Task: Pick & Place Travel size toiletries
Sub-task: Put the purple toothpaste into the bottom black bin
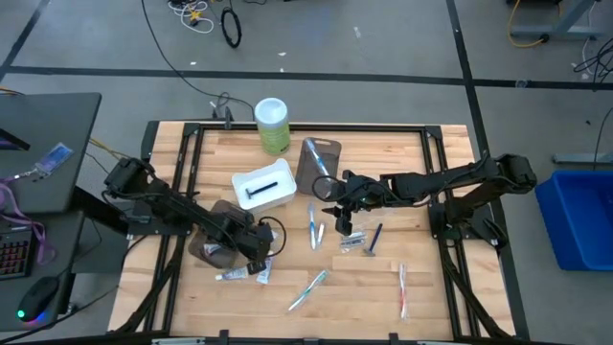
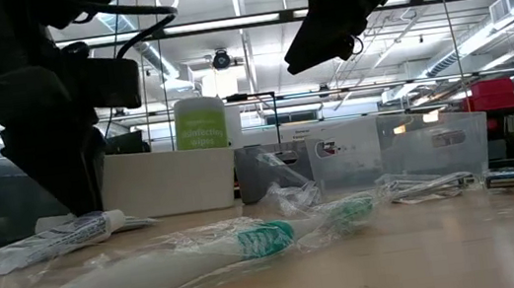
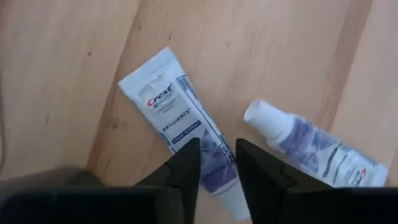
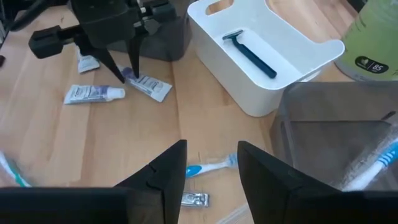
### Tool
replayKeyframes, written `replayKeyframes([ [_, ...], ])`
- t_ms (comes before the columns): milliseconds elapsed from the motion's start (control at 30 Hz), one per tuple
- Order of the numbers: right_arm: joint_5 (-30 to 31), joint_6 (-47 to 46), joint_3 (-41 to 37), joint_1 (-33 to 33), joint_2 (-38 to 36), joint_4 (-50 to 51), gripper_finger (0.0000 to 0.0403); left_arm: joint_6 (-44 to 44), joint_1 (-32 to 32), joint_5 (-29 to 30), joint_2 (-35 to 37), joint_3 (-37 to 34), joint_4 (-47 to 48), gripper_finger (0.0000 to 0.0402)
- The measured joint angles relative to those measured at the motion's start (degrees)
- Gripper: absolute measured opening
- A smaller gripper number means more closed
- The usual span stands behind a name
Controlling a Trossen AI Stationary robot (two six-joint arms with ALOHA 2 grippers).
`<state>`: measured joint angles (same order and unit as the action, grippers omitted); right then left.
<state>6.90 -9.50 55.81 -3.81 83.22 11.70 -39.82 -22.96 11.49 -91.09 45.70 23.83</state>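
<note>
Two white Crest mini tubes lie flat on the wood near the table's near left: one (image 3: 177, 106) under my left gripper (image 3: 217, 149), the other (image 3: 311, 146) beside it. My left gripper (image 1: 261, 259) points down, open, one finger on either side of the first tube's cap end. My right gripper (image 4: 211, 165) hangs open in the air (image 1: 330, 196) near the clear tray, touching nothing. Below it lie a blue-white toothbrush (image 4: 208, 167) and a small silvery item (image 4: 196, 199). A dark razor (image 4: 249, 53) lies in the white tray (image 1: 263, 187). My left gripper comes from above, pointing down, its fingers (image 3: 186, 165) straddling the Crest tube across its length near the cap end (image 3: 214, 171). I cannot tell whether the fingers touch it. The tube lies flat on the table.
A green canister (image 1: 272, 125) stands at the far edge. The clear tray (image 1: 318, 165) holds a toothbrush. A brown tray (image 1: 213, 247) sits under the left arm. More toothbrushes (image 1: 308, 289) (image 1: 402, 287) and a razor (image 1: 375, 238) are scattered over the near right.
</note>
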Motion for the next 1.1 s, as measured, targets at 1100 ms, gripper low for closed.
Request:
replayKeyframes([
  [1100, 0.0, 1.38, 0.0, 0.0, 0.0, 0.06, 0.0147, 1.49, -0.7, 5.86, 0.0, 25.69, 34.89, 0.0002],
])
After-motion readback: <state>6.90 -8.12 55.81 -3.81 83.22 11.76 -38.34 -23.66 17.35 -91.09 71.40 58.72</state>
